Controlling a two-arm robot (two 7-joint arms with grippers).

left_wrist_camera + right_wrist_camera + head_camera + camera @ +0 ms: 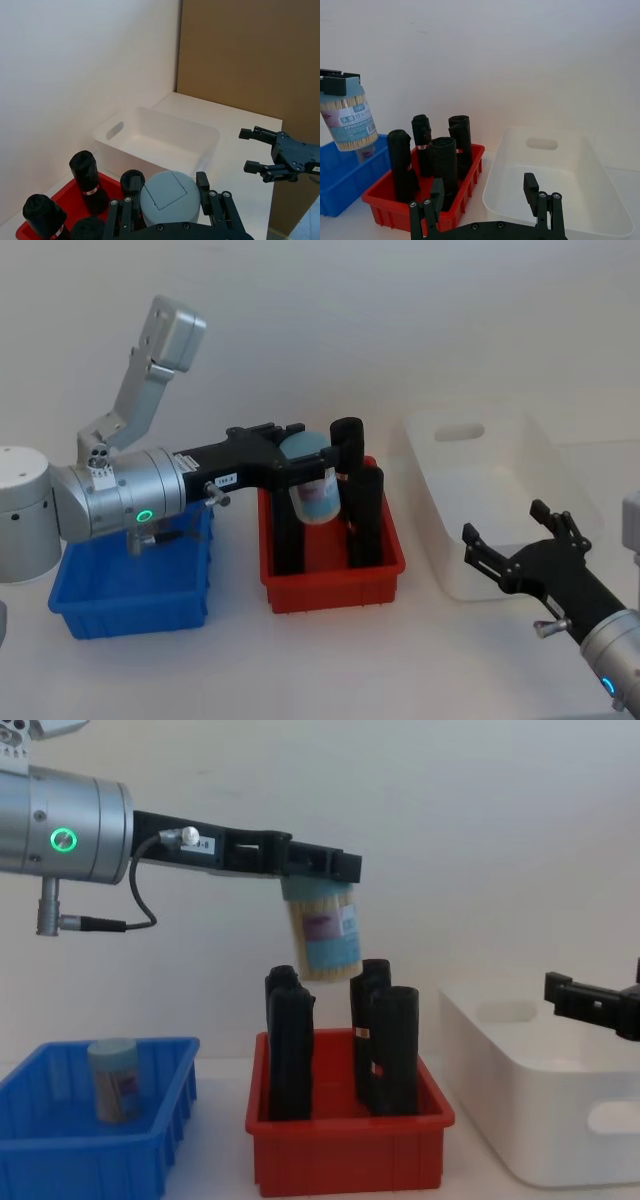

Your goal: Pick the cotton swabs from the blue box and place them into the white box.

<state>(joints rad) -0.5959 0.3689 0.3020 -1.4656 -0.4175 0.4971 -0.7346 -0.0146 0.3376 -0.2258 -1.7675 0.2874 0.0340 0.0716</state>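
Centre frame, the left claw gripped a jar near its lid, above the red bin (probably light, rigid, slick, so best clasped round the body). The right claw hung spread, lower right.

Left gripper extended, raised, fingers clamped on cotton swabs jar, right gripper low, fingers spread

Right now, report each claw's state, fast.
Left claw: closed on a cotton swabs jar, above the red bin.
Right claw: open, empty, by the white box.
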